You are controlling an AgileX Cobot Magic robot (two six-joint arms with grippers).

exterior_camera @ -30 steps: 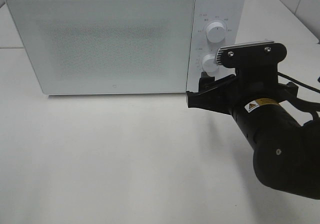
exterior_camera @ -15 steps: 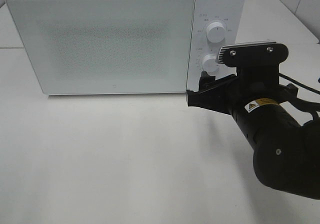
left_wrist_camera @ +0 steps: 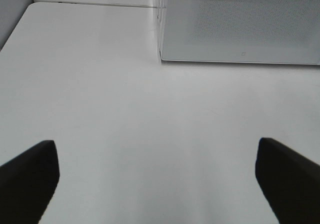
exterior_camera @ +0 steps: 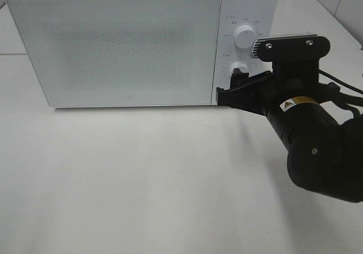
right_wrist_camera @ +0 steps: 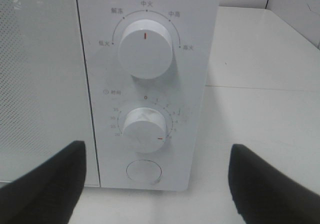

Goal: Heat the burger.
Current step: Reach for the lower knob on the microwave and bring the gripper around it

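Right gripper (exterior_camera: 229, 90), in the high view, has its jaws spread at the control panel of the white microwave (exterior_camera: 113, 44), level with the lower dial (exterior_camera: 240, 68). The microwave stands on the table (exterior_camera: 142, 174) with its door shut. The burger shows nowhere. Likely it sits behind the frosted door, though nothing proves it. A yellow warning sticker (exterior_camera: 296, 102) on the right arm is too small to read.

Left gripper (left_wrist_camera: 155, 154), in its own wrist view, is spread wide over bare table, well apart from the microwave's corner.

The right wrist view looks square at the panel. The upper dial (right_wrist_camera: 146, 49), headed 火力, has its red mark at 中火, with 解冻, 低火, 中高 and 高火 around it. The lower dial, headed 时间, lies straight ahead between the jaws, above a round button (right_wrist_camera: 144, 171). The right arm is plainly nearer.
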